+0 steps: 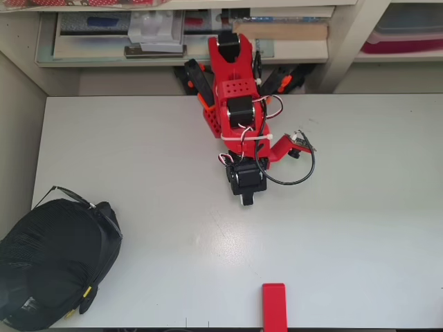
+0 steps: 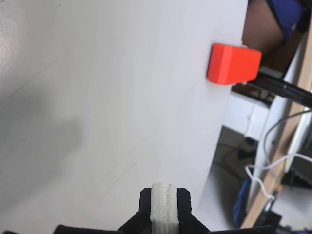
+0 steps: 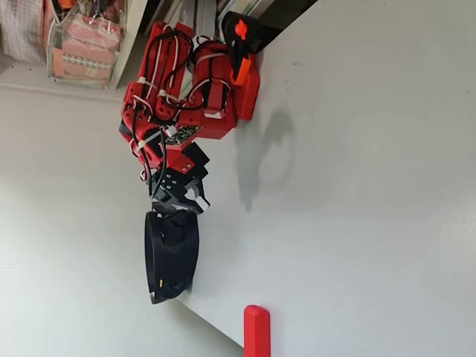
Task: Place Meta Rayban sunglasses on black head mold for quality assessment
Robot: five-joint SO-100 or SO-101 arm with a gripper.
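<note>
Overhead view: arm folded near table's back edge, fingers (image 1: 247, 200) pressed together, empty, well apart from head mold (image 1: 55, 266).

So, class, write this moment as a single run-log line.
gripper: shut, empty, over bare table | sunglasses: on head mold, table's lower-left in overhead view | red block: near edge

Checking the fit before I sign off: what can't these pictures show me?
- Thin black wire-frame sunglasses on the matte-black head mold: lenses indistinguishable, black on black, overhead view.
- Head mold: cut by the frame edge overhead; absent from wrist view.
- Claw: shut, fingertips cropped by the bottom edge.
</note>
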